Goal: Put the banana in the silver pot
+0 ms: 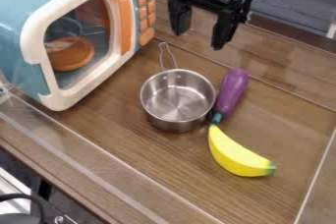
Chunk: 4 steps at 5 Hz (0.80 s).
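Evidently Open Jaws Above, Banana Below

The black gripper (203,17) hangs over the counter with its jaws apart, its upper part cut off by the frame's top edge. The toy microwave (79,31) is cropped at the left, and the orange dish (70,53) behind its window is only partly visible. At the lower left corner, dark and pale items (27,203) are hard to make out. The counter (144,174) is brown, wood-grained, crossed by pale seams. The silver pot (178,102) is round, shiny steel with a thin wire loop handle; beside it lies a glossy purple eggplant (233,93). The curved yellow banana (238,153), green-tipped, rests on the counter near the eggplant's stem.
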Each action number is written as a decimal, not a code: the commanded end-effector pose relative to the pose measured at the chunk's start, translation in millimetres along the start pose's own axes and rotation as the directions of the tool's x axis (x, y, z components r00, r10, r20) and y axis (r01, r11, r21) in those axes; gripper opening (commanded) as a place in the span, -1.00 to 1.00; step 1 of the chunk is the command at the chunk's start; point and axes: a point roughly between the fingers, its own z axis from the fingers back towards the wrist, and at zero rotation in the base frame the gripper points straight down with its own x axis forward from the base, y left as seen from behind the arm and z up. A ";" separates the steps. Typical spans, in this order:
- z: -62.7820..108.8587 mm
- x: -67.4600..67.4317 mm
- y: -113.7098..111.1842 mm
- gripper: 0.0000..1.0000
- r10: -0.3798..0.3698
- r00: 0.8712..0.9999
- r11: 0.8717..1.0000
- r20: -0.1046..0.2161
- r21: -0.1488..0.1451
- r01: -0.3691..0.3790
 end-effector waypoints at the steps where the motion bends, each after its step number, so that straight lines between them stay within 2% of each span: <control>1: -21.4 -9.2 -6.3 1.00 -0.112 0.991 0.994 -0.070 -0.002 0.112; 2: -41.6 -24.0 -25.2 1.00 -0.310 0.945 0.950 -0.106 -0.012 0.311; 3: -54.3 -37.7 -44.4 1.00 -0.508 0.856 0.860 -0.095 -0.008 0.510; 4: -67.6 -47.2 -58.2 1.00 -0.671 0.737 0.739 -0.085 0.003 0.673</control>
